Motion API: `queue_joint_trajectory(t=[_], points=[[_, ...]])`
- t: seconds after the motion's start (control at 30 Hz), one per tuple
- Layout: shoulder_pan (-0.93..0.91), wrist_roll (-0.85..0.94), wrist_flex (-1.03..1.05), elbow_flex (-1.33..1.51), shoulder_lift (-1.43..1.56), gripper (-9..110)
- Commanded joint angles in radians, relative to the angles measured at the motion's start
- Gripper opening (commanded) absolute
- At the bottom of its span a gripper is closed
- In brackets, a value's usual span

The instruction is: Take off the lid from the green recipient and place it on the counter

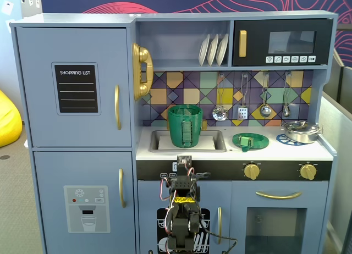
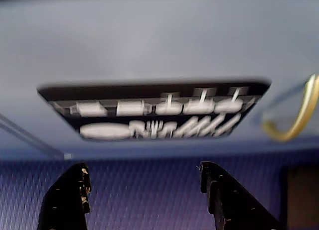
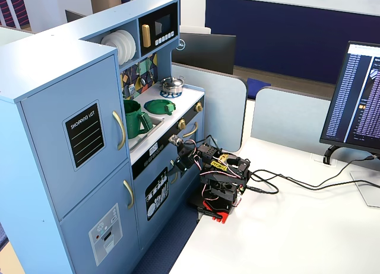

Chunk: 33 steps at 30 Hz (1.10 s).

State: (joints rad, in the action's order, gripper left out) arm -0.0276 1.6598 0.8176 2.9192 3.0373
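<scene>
While off the green recipient (image 1: 185, 125), lid (image 1: 250, 141) flat on counter (image 1: 275, 150); gripper (image 2: 144, 200) fingers released, empty, low before the cabinet front.

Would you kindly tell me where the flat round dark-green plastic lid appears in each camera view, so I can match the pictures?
A fixed view, facing the kitchen: the flat round dark-green plastic lid lies on the white counter, right of the tall dark-green plastic pot.
Wrist view: not in it.
A fixed view, from the side: the lid lies beyond the pot.
Shared landmark: the small silver pan.

Counter (image 1: 217, 153) edge open between green recipient (image 1: 185, 125) and lid (image 1: 250, 141)
</scene>
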Motion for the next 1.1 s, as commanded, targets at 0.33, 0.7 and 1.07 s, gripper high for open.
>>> queue_joint_trajectory(t=[0.33,0.7,1.07], points=[[0.017,-0.066,0.554,0.077,0.140,9],[-0.017,-0.144,0.715,0.077,0.141,9],[-0.044,-0.146,0.715,0.077,0.141,9]])
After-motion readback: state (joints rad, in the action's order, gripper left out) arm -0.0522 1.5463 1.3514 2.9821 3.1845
